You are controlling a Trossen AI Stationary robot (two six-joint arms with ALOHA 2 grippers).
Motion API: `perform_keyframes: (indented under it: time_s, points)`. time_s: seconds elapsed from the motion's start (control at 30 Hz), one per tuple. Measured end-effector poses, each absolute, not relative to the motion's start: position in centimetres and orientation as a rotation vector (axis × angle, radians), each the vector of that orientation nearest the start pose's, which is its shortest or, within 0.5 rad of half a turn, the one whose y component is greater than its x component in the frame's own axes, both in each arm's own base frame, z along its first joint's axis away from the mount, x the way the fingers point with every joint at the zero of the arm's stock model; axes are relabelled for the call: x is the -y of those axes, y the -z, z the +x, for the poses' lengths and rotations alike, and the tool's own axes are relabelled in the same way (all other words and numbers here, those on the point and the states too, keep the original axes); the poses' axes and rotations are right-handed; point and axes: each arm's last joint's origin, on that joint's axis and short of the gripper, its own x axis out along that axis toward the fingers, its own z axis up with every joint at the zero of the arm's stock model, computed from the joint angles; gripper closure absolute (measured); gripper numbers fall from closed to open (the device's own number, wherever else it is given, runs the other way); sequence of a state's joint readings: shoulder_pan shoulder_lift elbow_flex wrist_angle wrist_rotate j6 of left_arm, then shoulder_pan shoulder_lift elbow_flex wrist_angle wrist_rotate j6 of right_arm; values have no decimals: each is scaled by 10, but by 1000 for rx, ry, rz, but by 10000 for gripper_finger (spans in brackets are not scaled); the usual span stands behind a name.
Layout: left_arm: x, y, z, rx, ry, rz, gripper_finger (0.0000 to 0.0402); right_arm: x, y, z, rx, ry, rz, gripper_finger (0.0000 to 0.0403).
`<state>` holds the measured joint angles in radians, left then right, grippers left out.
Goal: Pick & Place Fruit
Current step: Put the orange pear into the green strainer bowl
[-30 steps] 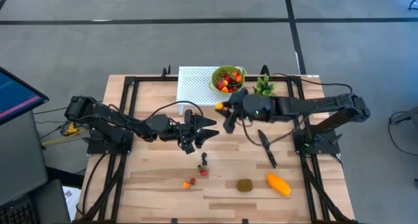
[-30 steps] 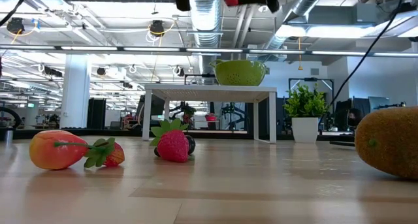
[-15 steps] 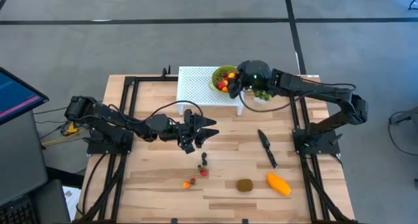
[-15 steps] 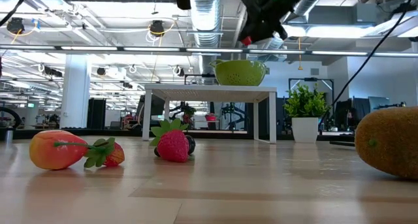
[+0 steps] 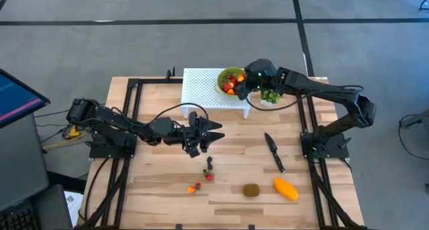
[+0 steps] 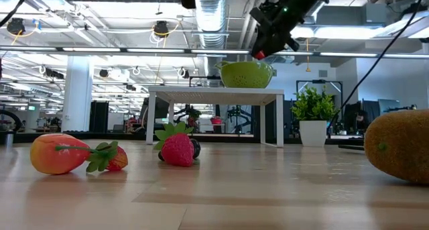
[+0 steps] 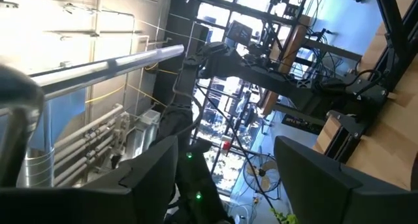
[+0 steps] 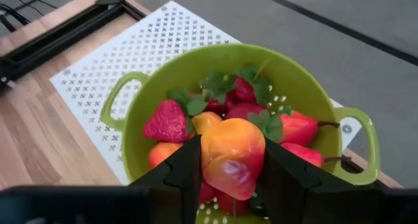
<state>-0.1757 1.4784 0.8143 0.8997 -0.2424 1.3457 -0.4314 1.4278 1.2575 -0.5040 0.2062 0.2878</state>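
gripping an orange-red peach (image 8: 232, 157) between its fingers (image 8: 181, 175), the right gripper (image 5: 242, 88) hangs above the green colander (image 8: 297, 87) of fruit on the white perforated stand (image 5: 201, 88); the left gripper (image 5: 211, 133), fingers spread, waits mid-table.

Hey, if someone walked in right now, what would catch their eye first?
The green bowl heaped with fruit on the white perforated stand at the table's far edge, with the right claw above it gripping an orange-red fruit. Then the mango and kiwi lying near the front edge.
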Motion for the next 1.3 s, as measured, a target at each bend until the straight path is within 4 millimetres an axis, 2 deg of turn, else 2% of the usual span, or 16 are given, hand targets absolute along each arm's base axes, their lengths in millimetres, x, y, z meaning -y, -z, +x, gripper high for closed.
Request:
perform_keyframes:
  time_s: [0.37, 0.6, 1.1, 1.3]
  points:
    - [49, -285, 315, 150, -208, 1290, 158, 133, -309, 277, -640, 710, 347, 278]
    - [49, -285, 315, 150, -208, 1290, 164, 134, -309, 278, -613, 711, 345, 277]
    - [49, -285, 315, 149, -208, 1266, 165, 135, -310, 278, -602, 710, 335, 192]
    - [51, -285, 315, 160, -195, 1185, 165, 117, -318, 287, -576, 642, 316, 187]
